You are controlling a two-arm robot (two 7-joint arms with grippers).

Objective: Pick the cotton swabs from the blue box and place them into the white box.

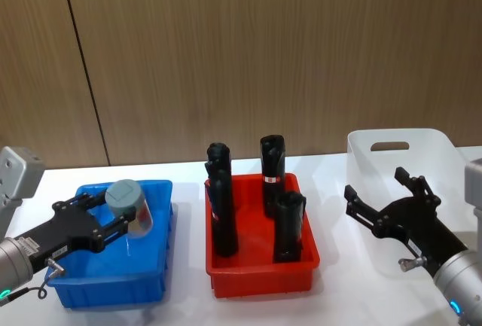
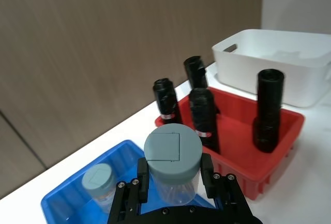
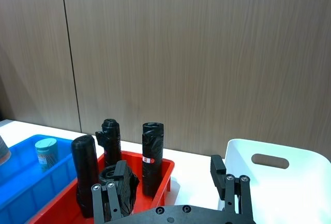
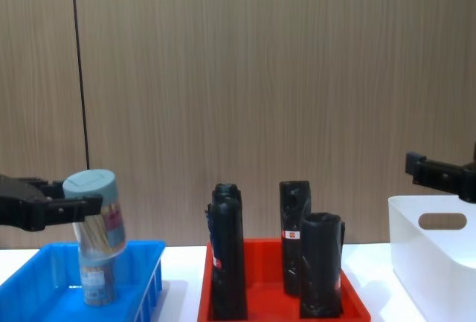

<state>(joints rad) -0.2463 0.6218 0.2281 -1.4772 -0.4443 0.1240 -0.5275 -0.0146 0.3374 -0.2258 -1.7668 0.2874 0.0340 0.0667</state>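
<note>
While gripping one cotton swab jar (image 1: 128,204) in the left gripper's (image 1: 113,213) jaws above the blue box (image 1: 113,290), leaves a second jar (image 2: 98,180) standing inside it. Finds no jar in the white box's (image 1: 433,145) visible part. Parks the right gripper (image 1: 378,184) beside it, jaws wide.

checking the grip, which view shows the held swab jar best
Left wrist view: the left gripper fingers clamp the cotton swab jar under its lid. Head view shows it above the blue box; chest view shows it tilted, side-on. Right gripper hovers by the white box.
</note>
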